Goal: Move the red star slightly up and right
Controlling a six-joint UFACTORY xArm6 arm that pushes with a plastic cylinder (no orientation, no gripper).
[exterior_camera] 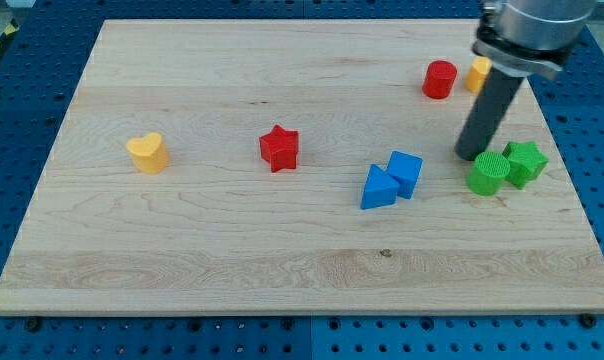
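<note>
The red star (279, 148) lies on the wooden board (232, 250), left of the middle. My tip (470, 156) is far to the star's right, just left of the green cylinder (488, 173) and the green star (525, 162). The rod rises from the tip toward the view's top right. Nothing touches the red star.
A yellow heart (148, 152) lies at the view's left. A blue cube (405, 172) and a blue triangle (378, 188) touch each other right of the middle. A red cylinder (440, 79) and an orange block (478, 74), partly hidden by the arm, lie at the top right.
</note>
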